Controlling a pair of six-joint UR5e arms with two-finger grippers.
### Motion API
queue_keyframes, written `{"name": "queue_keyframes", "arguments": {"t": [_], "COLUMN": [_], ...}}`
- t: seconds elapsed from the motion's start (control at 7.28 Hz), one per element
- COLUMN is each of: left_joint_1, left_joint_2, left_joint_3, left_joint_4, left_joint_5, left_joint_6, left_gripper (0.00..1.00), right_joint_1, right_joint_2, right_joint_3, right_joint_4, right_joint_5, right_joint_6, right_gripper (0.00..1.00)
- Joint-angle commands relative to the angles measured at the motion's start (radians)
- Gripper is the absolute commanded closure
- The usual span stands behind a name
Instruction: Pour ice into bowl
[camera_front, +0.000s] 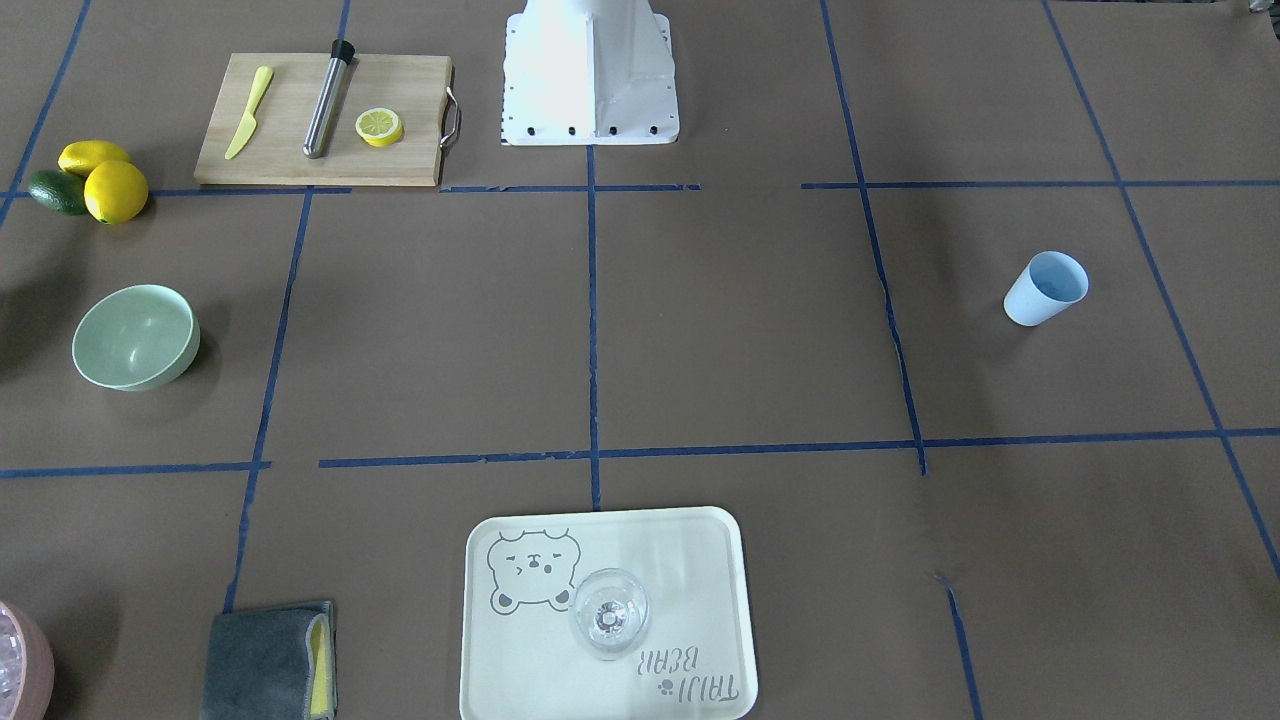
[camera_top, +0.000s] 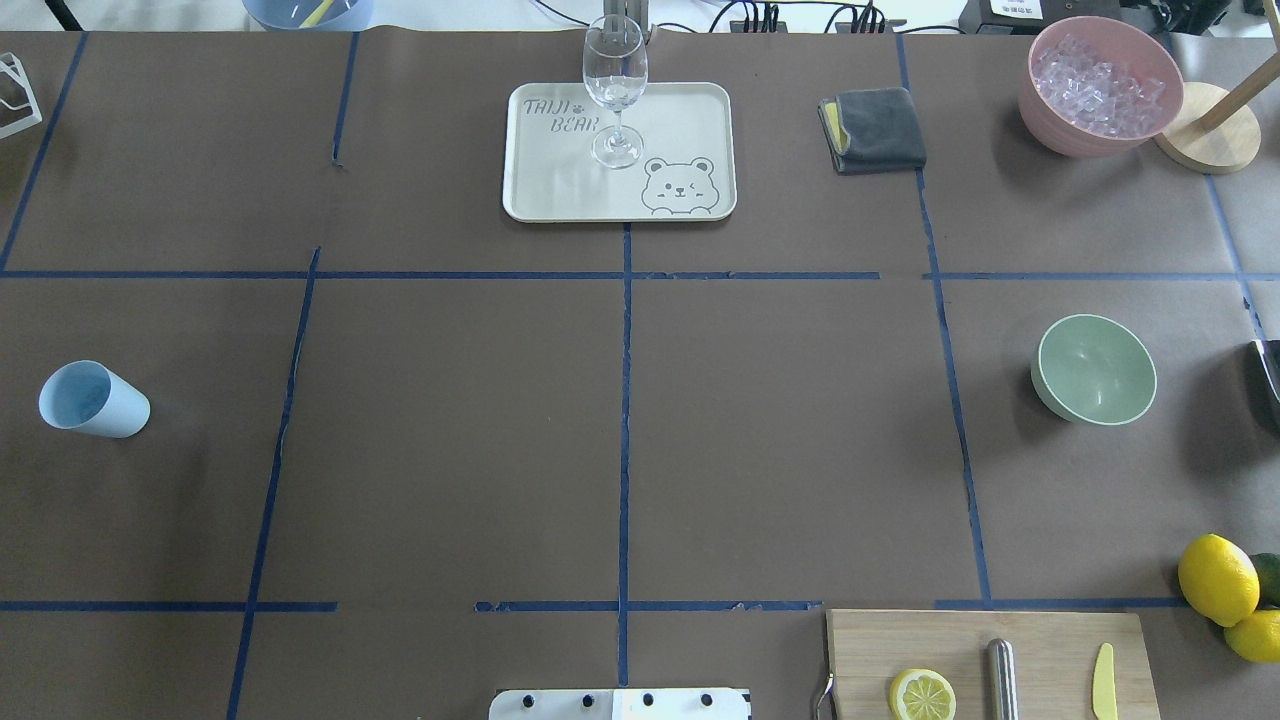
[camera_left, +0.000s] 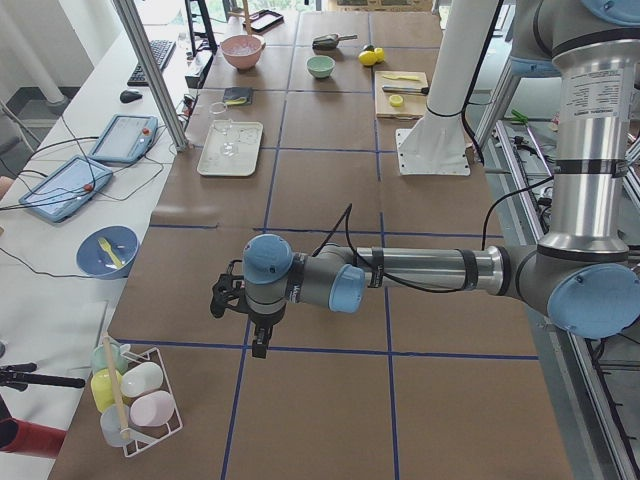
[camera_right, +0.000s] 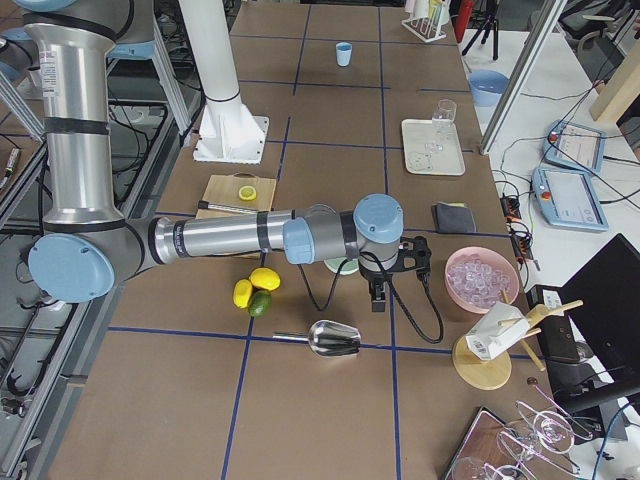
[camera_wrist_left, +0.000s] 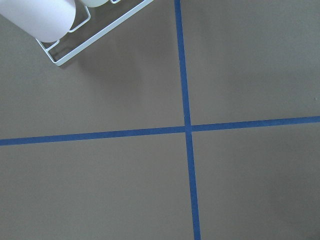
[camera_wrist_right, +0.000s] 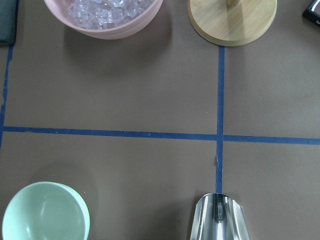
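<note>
Facing the robot from across the table, finding the bowl (camera_front: 135, 337) upright and empty on the left side, with lemons (camera_front: 105, 178) and a cutting board (camera_front: 325, 150) nearer the robot's base. Catching only a sliver of the pink container (camera_front: 30, 665) at the near left corner, with the ice (camera_front: 8, 655) heaped inside, well apart from the bowl. Noting a light blue cup (camera_front: 1045, 288) on the right and a stemmed glass (camera_front: 609, 612) standing on a tray (camera_front: 700, 560) at the near middle.

Looking down from behind the robot, seeing the ice as a glittering pile in the pink container, just beside a round wooden stand (camera_top: 1207, 127), and the bowl nearer than both.

Viewing from the left end, following the near arm low over bare brown paper to the left gripper (camera_left: 260, 338), pointing down near a wire rack (camera_left: 140, 400) of pastel cups. Cannot tell whether its fingers are spread or closed.

Viewing from the right end, tracing the near arm out to the right gripper (camera_right: 379, 293), hanging between the half-hidden bowl and the pink container, with a metal scoop (camera_right: 335, 338) lying on the table close by. Cannot tell the state of these fingers either.

Peering through the left wrist camera, getting crossed blue tape and a corner of the wire rack.

Peering through the right wrist camera, placing the empty bowl at lower left, the ice in its container at upper left across a tape line, and the scoop at the bottom edge.
</note>
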Motion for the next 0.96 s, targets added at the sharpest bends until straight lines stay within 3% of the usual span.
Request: {"name": "queue_keyframes", "arguments": {"t": [0.0,0.14,0.55,0.82], "left_joint_1": [0.0,0.0,-0.002,-0.002], "left_joint_2": [0.0,0.0,0.002,0.0], "left_joint_3": [-0.013,-0.018,-0.036,-0.036], "left_joint_4": [0.0,0.0,0.0,0.0], "left_joint_5": [0.0,0.0,-0.001,-0.001], "left_joint_6": [0.0,0.0,-0.002,-0.002], "left_gripper": [0.0,0.0,0.0,0.0], "right_joint_1": [-0.117,-0.148,-0.335,-0.445], "right_joint_2": [0.003,-0.04,-0.126,-0.144], "right_joint_3": [-0.024,-0.024,-0.024,-0.024], "right_joint_4": [0.074,0.2,0.626,0.698], "right_joint_5": [-0.008,-0.037,-0.152,-0.181], "right_joint_6": [0.159,0.2,0.676,0.783], "right_gripper": [0.0,0.0,0.0,0.0]}}
